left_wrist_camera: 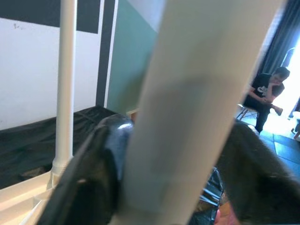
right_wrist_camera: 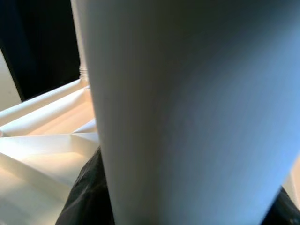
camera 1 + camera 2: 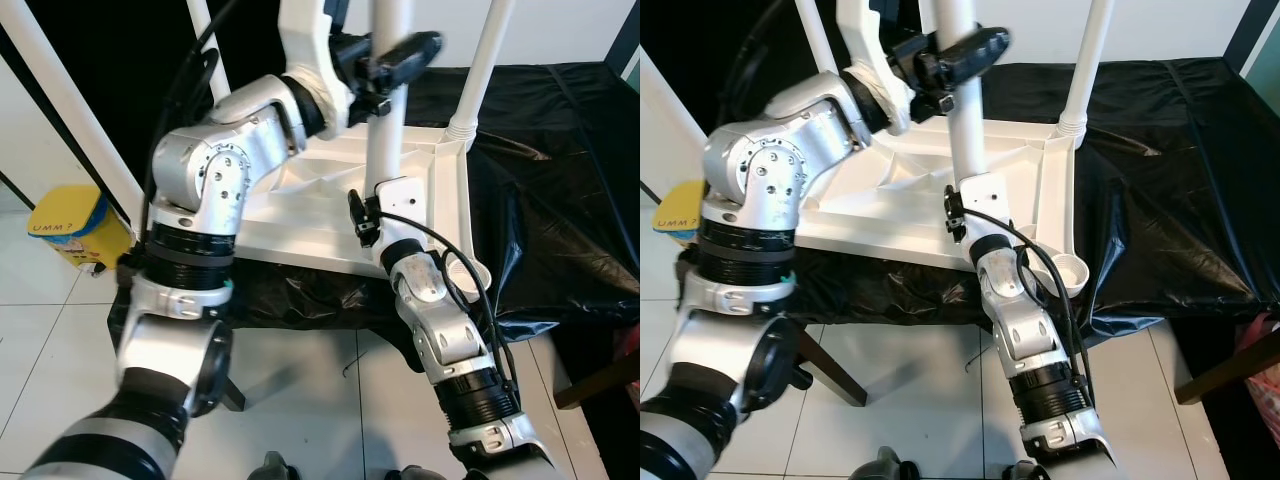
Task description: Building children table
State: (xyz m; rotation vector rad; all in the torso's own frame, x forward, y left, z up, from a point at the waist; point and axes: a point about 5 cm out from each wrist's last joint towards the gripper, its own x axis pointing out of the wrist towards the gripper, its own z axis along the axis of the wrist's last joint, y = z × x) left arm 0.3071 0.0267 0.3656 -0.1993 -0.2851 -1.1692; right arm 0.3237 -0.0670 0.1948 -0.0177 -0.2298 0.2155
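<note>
**Both grippers closed on one table leg, mid-fitting**

Left gripper clamps the white leg high up, its black fingers wrapped either side of the tube. Right gripper holds the same leg low down, near its foot; the right wrist view shows dark fingers pressed on both flanks of the tube.

The leg stands nearly upright over the near right part of the upturned white tabletop, about 12 o'clock from the frame's middle. Whether its foot is seated in a socket cannot be told. An open round socket sits at the corner at 4 o'clock. Another leg stands fitted at 1 o'clock, with more white tubes rising at 11 o'clock.

Handling judgement: the leg looks a light, stiff, smooth plastic tube, liable to slip or twist in the grip. Holding high and low, as now, suits keeping it plumb while pressing down.

The tabletop lies on black sheeting over a raised surface. White floor tiles lie below, a yellow tub at 9 o'clock. A seated person is far off across the room.
</note>
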